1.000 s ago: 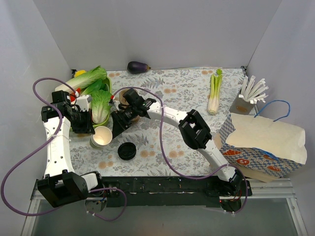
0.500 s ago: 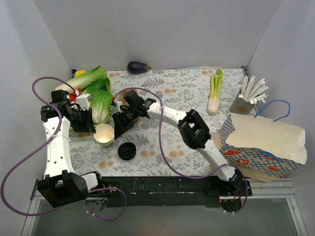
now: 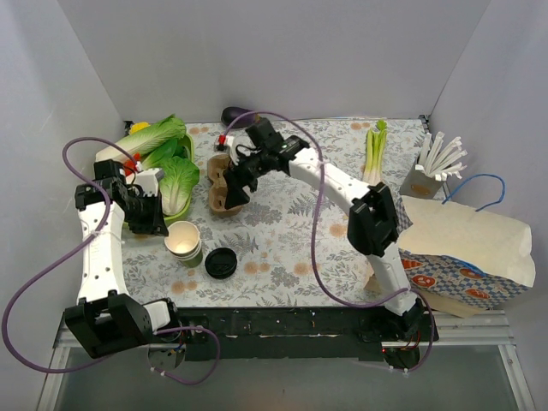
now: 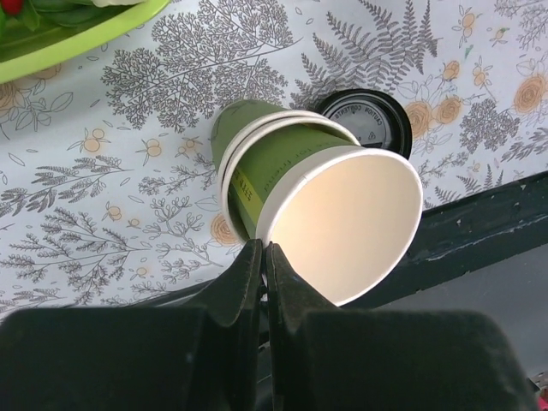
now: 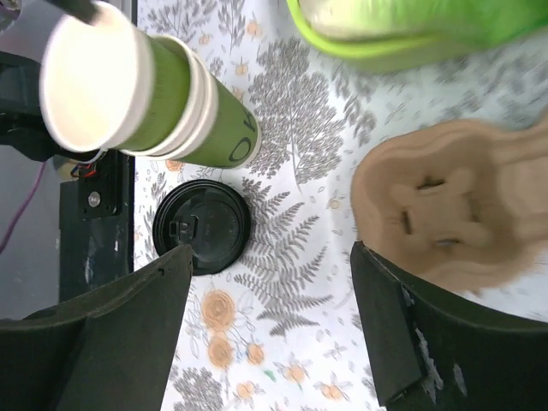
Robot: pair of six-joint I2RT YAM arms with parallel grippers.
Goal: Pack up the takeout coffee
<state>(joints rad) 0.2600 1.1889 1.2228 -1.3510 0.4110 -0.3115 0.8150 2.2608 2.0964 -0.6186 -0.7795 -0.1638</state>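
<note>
Green paper, cream-lined: stacked cups (image 3: pixel 183 241), lidless, lower left of the overhead view; the top one holds nothing.
Black lid (image 3: pixel 221 263): loose on the tablecloth, just right of the stack.
Takeout coffee: no lidded cup shows in any view. Judged not yet assembled, so capping, seating in the carrier and bagging all remain.
Moulded-pulp carrier (image 3: pixel 224 187): centre left overhead, visible wells empty.
Paper bag (image 3: pixel 462 244): far right; nothing of its inside shows.
Green tray (image 5: pixel 377 53): upper left overhead, holds cabbage (image 3: pixel 175 184).
Holder (image 3: pixel 419 182): upper right, filled with white straws.
Left gripper (image 4: pixel 264 250): jaws pressed together at the top cup's rim; whether paper is nipped cannot be told.
Right gripper (image 5: pixel 270 253): spread wide, holding nothing, above the carrier.
</note>
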